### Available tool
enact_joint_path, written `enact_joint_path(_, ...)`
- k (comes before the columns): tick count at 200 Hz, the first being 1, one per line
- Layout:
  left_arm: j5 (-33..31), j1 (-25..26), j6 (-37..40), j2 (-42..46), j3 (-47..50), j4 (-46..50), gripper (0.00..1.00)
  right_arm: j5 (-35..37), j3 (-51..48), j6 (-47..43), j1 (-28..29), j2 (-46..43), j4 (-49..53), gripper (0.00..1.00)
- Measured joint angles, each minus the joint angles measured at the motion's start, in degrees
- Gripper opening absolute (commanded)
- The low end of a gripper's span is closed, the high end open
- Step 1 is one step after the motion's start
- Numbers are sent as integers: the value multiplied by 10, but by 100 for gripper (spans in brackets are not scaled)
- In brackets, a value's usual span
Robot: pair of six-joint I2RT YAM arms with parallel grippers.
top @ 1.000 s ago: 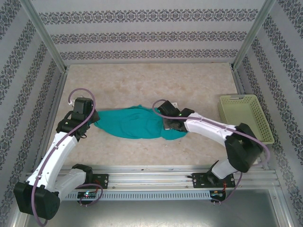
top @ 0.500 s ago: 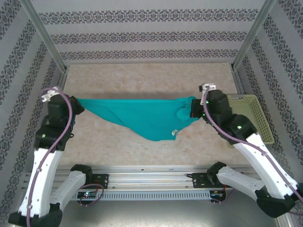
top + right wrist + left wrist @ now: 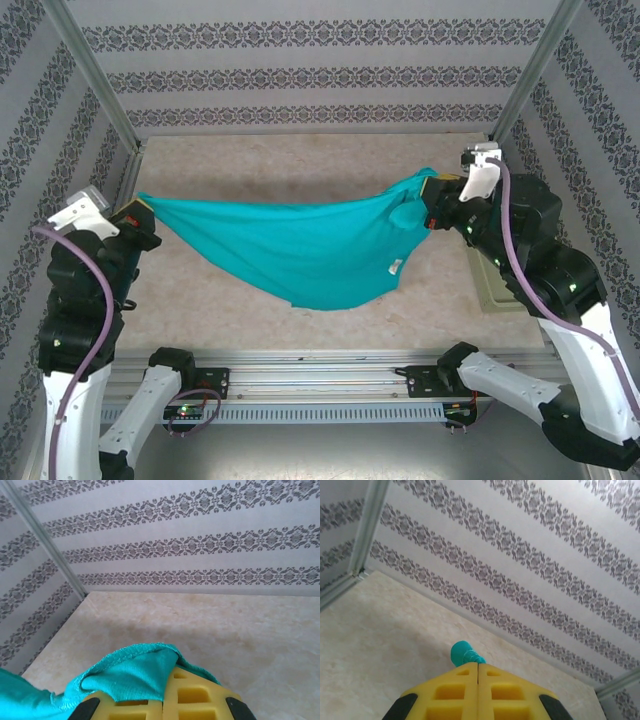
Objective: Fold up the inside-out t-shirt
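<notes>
The teal-green inside-out t-shirt (image 3: 300, 250) hangs stretched in the air between both arms, sagging in the middle, with a small white neck tag (image 3: 395, 267) low on its right side. My left gripper (image 3: 140, 207) is shut on the shirt's left corner; a teal nub (image 3: 464, 654) pokes out past the closed yellow fingertips (image 3: 478, 666). At the right, my other gripper (image 3: 432, 192) is shut on the opposite corner, and a fold of teal cloth (image 3: 135, 675) drapes over its yellow fingers (image 3: 192, 692).
The pale yellow-green basket (image 3: 495, 290) sits at the table's right edge, mostly hidden behind the right arm. Beige tabletop (image 3: 300, 170) lies bare behind and below the hanging shirt. Patterned walls and metal posts (image 3: 95, 80) enclose the space.
Both grippers rose and moved apart, lifting the bunched shirt off the table and stretching it wide in the air. The right arm now covers most of the basket.
</notes>
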State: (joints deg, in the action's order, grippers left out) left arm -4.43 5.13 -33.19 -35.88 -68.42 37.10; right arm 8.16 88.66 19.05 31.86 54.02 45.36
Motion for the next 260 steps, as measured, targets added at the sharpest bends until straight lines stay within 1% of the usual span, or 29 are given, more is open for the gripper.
enact_joint_path(28, 17, 0, -12, -34, 44, -1, 0, 8, 34, -5, -28, 67, 3, 0)
enact_joint_path(53, 1, 0, -18, -112, 82, 13, 0, 13, 43, -7, -37, 147, 1, 0)
enact_joint_path(71, -17, 0, -18, -183, 100, 31, 0, 14, 31, -6, -37, 202, -2, 0)
enact_joint_path(90, -17, 0, -18, -221, 113, 37, 0, 10, 21, -6, -37, 237, -1, 0)
enact_joint_path(126, 5, 0, -22, -200, 129, 33, 0, 14, 33, -7, -37, 276, -2, 0)
enact_joint_path(148, 26, 0, -22, -189, 132, 28, 0, 19, 33, -7, -40, 274, -5, 0)
enact_joint_path(168, 47, 0, -21, -167, 141, 26, 0, 26, 20, -7, -45, 248, -10, 0)
enact_joint_path(196, 84, 7, -23, -117, 142, 20, 0, 57, -9, -12, -54, 174, 2, 0)
enact_joint_path(208, 92, 27, -31, -95, 145, 10, 0, 71, -7, -17, -67, 145, 11, 0)
enact_joint_path(224, 94, 75, -45, -69, 159, -2, 0, 84, 24, -29, -82, 132, 25, 0)
enact_joint_path(242, 82, 136, -64, -46, 186, -5, 0, 89, 97, -41, -86, 167, 36, 0)
enact_joint_path(260, 69, 188, -90, -32, 215, -7, 0, 81, 172, -52, -79, 236, 29, 0)
